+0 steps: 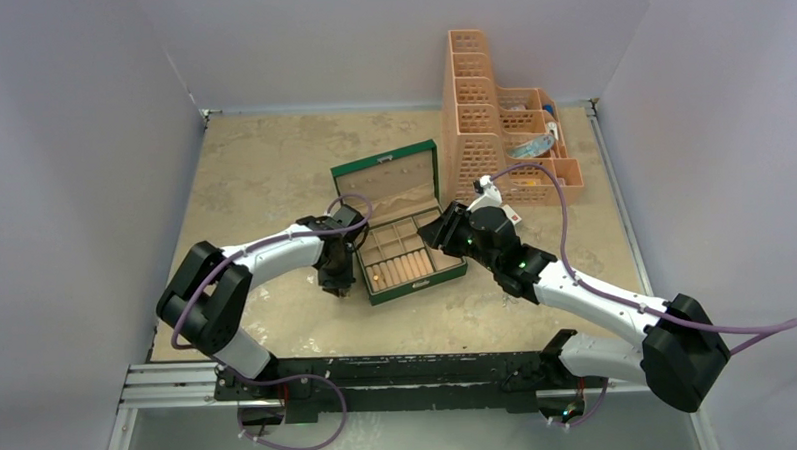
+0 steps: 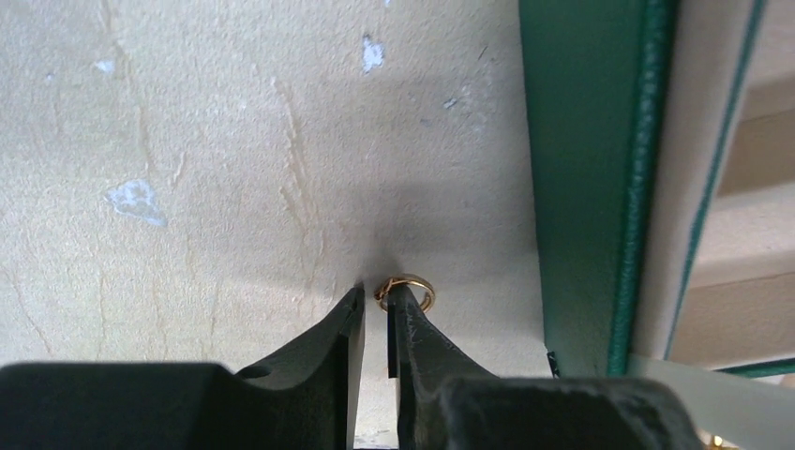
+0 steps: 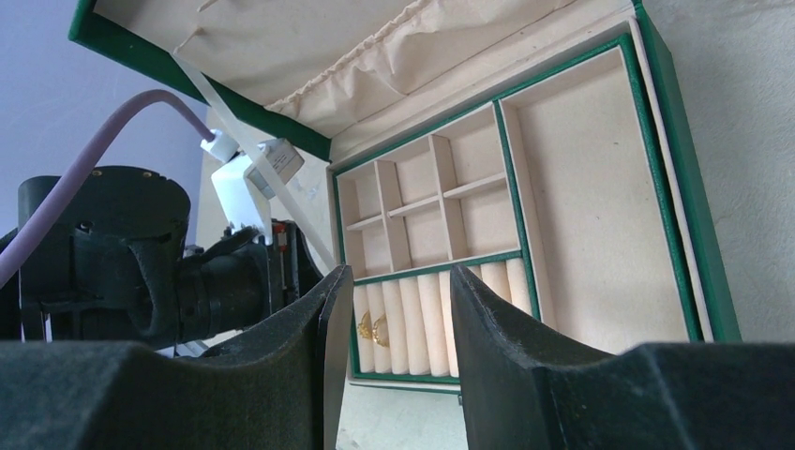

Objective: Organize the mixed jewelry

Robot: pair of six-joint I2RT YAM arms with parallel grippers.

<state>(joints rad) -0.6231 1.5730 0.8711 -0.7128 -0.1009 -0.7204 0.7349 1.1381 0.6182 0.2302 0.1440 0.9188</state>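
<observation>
Gold ring (image 2: 412,277) flat on the table (image 2: 187,141), right at the tip of my left gripper (image 2: 377,292). Fingers there are nearly together, only a thin slit between them. The ring's edge sits at that slit, but I can't tell if I've actually pinched it or am just touching it. Green box (image 2: 581,187) wall is just beside the ring, at its 3 o'clock, not touching.

Top view: left gripper at the box's 9 o'clock, right gripper (image 3: 401,274) at its 3 o'clock. Right fingers are partly open, nothing between them, hanging at the box's edge. Lid is up. More gold rings (image 3: 372,328) sit in the roll slots (image 3: 422,314), at the tray's 7 o'clock corner in my right wrist view.
</observation>
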